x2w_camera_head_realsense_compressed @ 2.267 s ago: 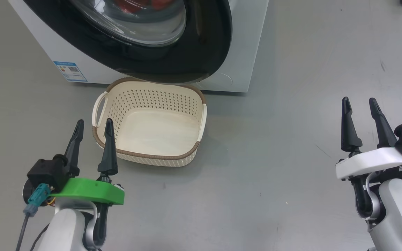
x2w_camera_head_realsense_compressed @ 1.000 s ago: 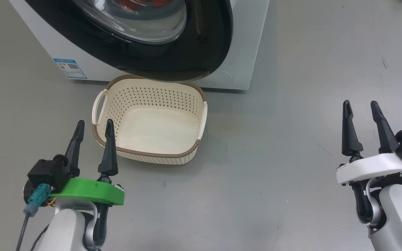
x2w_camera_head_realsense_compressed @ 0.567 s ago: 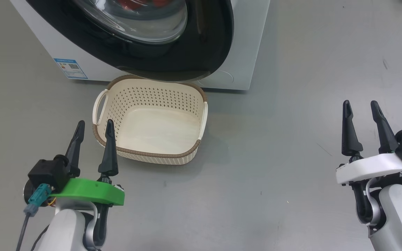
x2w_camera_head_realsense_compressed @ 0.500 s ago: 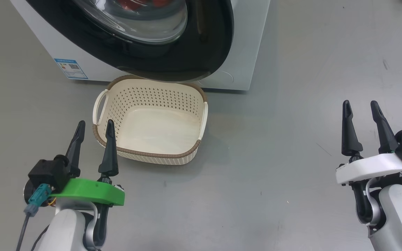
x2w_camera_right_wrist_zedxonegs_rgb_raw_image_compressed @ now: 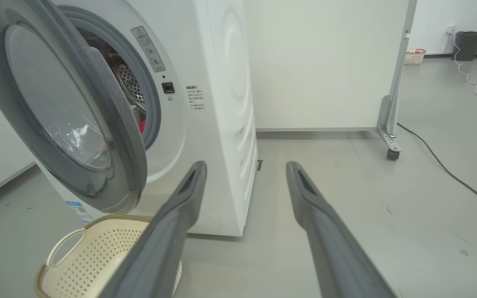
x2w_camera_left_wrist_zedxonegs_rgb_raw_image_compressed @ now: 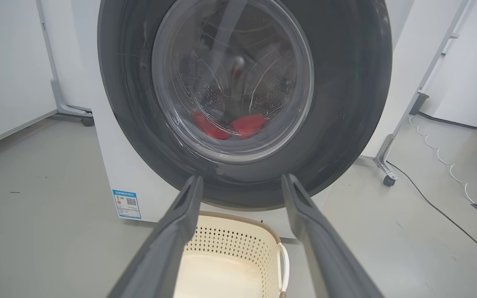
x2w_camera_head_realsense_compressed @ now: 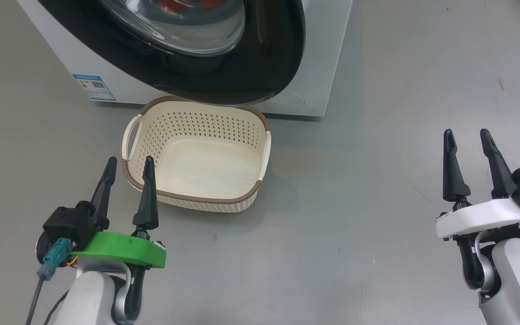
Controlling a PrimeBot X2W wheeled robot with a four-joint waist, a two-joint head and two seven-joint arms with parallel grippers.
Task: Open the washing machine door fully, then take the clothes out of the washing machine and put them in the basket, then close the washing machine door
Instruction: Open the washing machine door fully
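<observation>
The perforated basket (x2w_camera_head_realsense_compressed: 206, 206) is cream, clothes (x2w_camera_left_wrist_zedxonegs_rgb_raw_image_compressed: 246, 125) red, door (x2w_camera_head_realsense_compressed: 282, 54) black.

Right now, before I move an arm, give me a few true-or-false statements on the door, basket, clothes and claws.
1. The basket is empty. True.
2. The washing machine door is latched shut. False: it stands ajar, swung part of the way out from the front.
3. The clothes lie inside the washing machine. True.
4. The left claw grips a garment. False: it is open and holds nothing.
5. The right claw is open. True.
</observation>
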